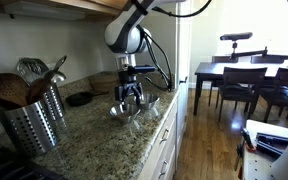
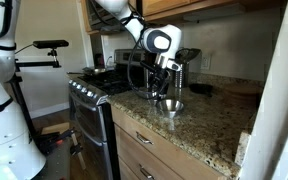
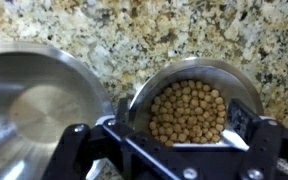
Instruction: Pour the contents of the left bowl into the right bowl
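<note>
In the wrist view two look-alike small steel bowls sit side by side on the speckled granite counter [image 3: 154,35]. The bowl on the left of that view [image 3: 34,100] is empty. The bowl on the right [image 3: 199,75] is full of chickpeas [image 3: 189,110]. My gripper [image 3: 174,125] is open just above the filled bowl, with one finger near each side of it and nothing held. In both exterior views the gripper [image 1: 131,97] [image 2: 167,92] hangs low over the bowls [image 1: 124,110] [image 2: 171,105].
A dark flat dish [image 1: 80,98] lies on the counter by the wall behind the bowls. A steel utensil holder [image 1: 34,122] with wooden spoons stands nearer the camera. A stove [image 2: 92,88] borders the counter. The counter edge [image 1: 164,115] is close beside the bowls.
</note>
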`<state>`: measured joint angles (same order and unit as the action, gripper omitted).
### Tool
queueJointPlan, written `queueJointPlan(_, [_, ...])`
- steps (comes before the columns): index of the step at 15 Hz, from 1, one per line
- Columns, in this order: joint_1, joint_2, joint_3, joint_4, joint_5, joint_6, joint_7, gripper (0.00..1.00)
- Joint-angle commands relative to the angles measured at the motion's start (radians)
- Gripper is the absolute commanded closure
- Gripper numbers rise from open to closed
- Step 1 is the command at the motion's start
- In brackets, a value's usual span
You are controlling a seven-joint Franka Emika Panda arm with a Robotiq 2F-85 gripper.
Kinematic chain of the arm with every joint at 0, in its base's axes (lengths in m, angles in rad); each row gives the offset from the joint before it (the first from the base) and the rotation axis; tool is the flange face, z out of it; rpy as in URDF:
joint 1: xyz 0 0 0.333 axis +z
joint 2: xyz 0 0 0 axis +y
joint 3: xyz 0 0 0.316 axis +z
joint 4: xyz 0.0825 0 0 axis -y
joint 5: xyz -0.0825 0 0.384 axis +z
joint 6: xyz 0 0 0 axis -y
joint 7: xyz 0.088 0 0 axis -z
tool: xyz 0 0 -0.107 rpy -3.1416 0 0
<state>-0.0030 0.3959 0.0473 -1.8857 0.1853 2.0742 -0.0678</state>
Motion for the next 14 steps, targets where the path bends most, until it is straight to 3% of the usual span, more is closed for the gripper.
queueJointPlan(1, [0.001,-0.036,-0.003,-0.044,-0.005,-0.008,0.011,0.00])
queueJointPlan(14, [-0.004,-0.041,-0.016,-0.057,-0.011,-0.013,0.015,0.00])
